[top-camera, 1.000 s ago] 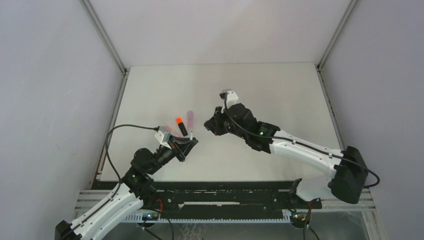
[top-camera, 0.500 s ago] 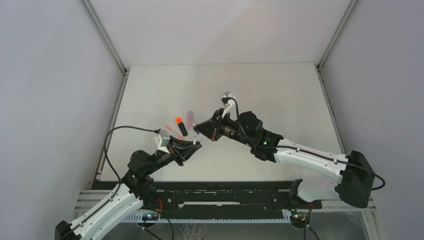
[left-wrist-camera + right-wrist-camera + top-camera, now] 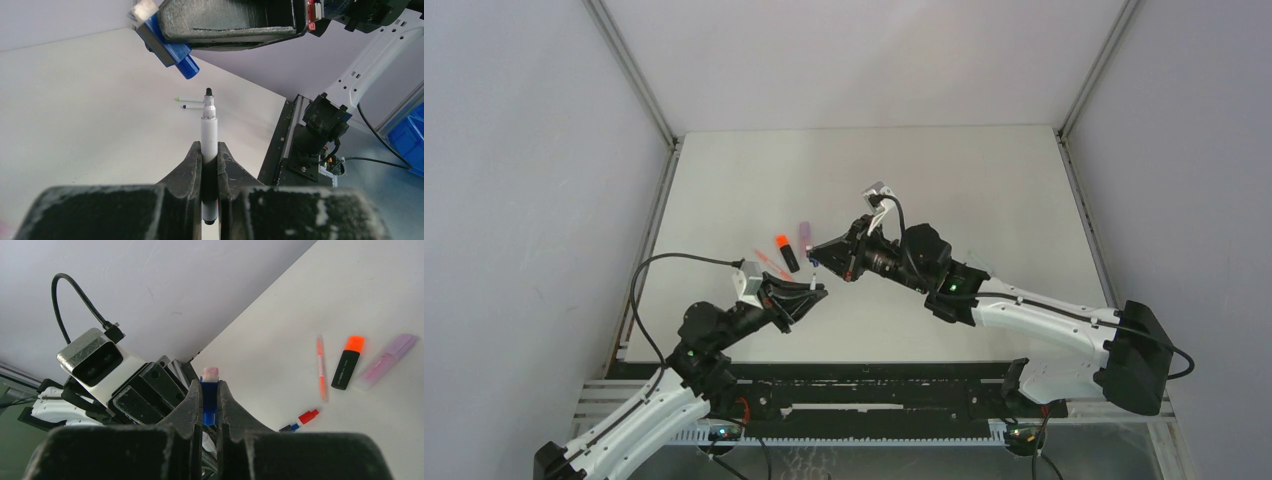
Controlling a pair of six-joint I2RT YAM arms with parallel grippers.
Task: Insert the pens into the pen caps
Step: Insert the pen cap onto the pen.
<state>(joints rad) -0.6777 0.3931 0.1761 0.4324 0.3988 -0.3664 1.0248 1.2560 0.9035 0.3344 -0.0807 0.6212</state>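
My left gripper (image 3: 209, 147) is shut on a thin white pen (image 3: 209, 127) and holds it above the table, dark tip out. My right gripper (image 3: 207, 385) is shut on a dark blue cap (image 3: 209, 402). In the left wrist view the blue cap (image 3: 176, 52) hangs just up and left of the pen tip, a small gap between them. In the top view the two grippers (image 3: 812, 290) (image 3: 817, 257) meet nose to nose left of centre. A black orange-tipped highlighter (image 3: 785, 252), a lilac highlighter (image 3: 804, 233) and a thin red pen (image 3: 769, 262) lie on the table behind them.
A red cap and a small blue piece (image 3: 300, 419) lie on the table near the highlighters. Two thin pale pens (image 3: 192, 103) lie farther right on the table. The left wall runs along the table's left edge (image 3: 656, 230).
My right gripper has risen and turned a little, still pointing left at my left gripper, with the blue cap in it. My left gripper rose slightly towards it.
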